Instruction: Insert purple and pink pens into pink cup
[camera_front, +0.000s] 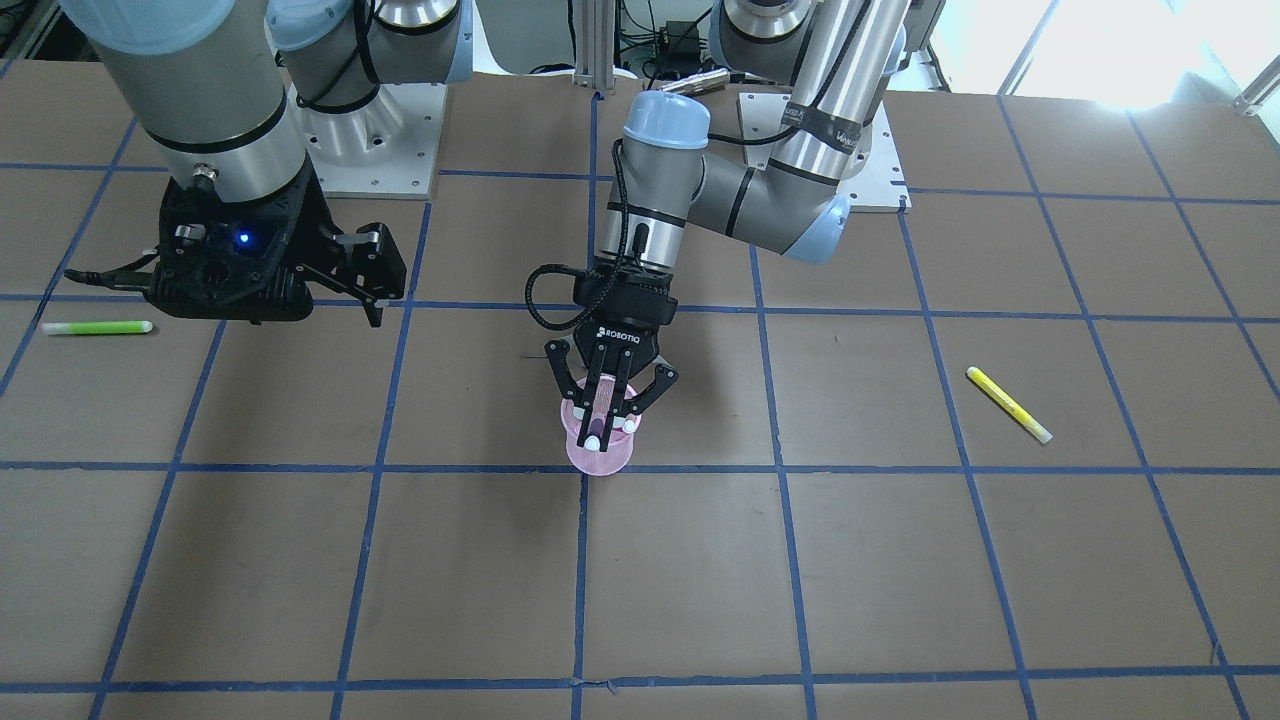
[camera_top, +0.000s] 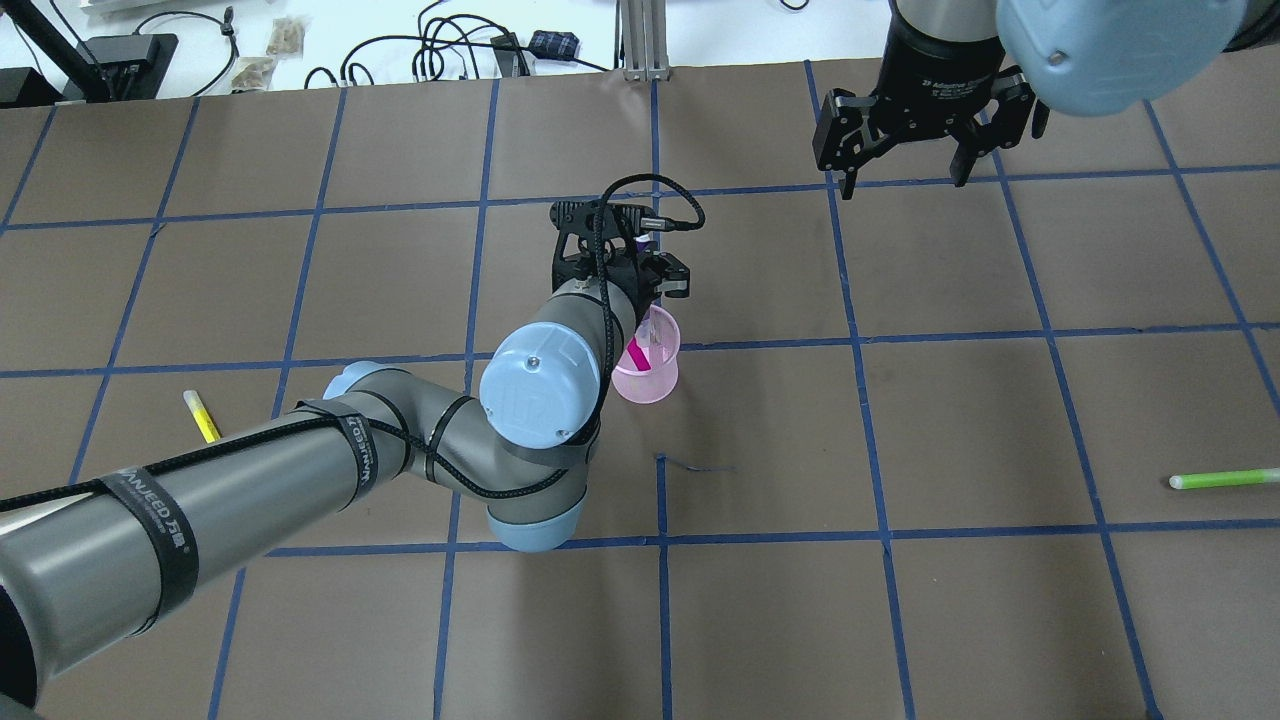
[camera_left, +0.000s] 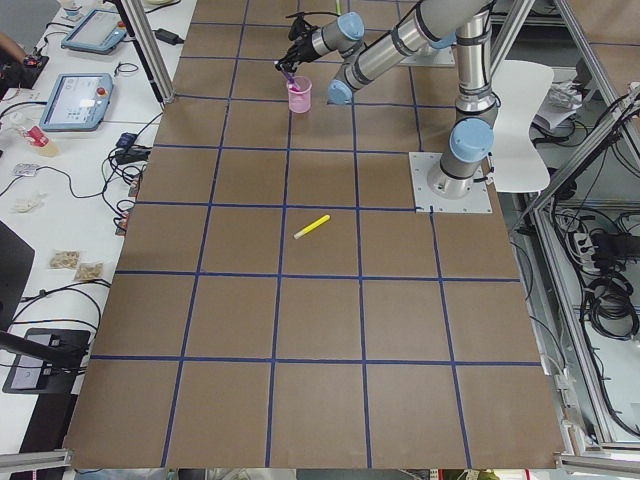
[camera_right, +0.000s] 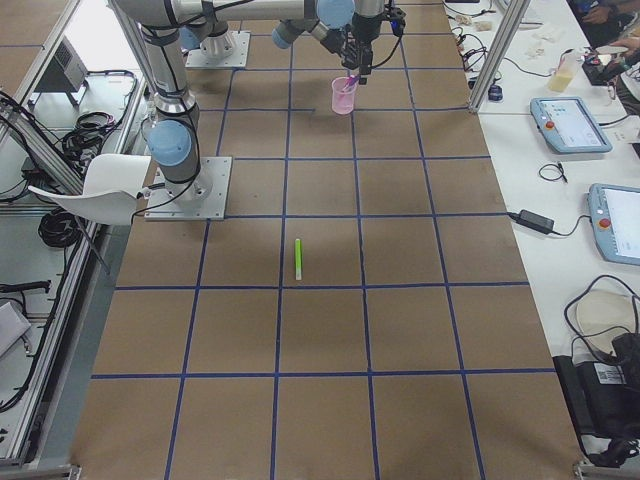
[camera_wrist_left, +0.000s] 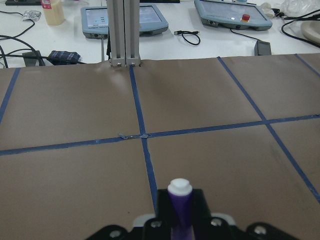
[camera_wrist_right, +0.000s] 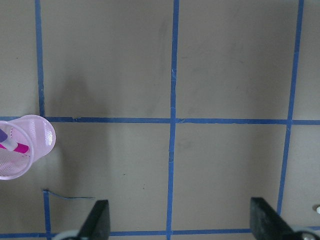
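While the pink cup (camera_top: 658, 386) holds a pink pen (camera_top: 636, 355), left claw (camera_front: 607, 417) clamps the purple pen (camera_wrist_left: 180, 210) in it; right claw (camera_top: 907, 182) gapes.

Cup (camera_wrist_right: 25, 145): cut by left edge in right wrist view. Purple pen (camera_wrist_left: 180, 210): lower barrel hidden between left gripper (camera_wrist_left: 181, 196) fingers. Overhead: left arm (camera_top: 540, 385) covers cup's side.

Left gripper (camera_front: 608, 425) is tilted, pinching the purple pen (camera_wrist_left: 180, 206) (right gripper (camera_top: 908, 176) spread wide).
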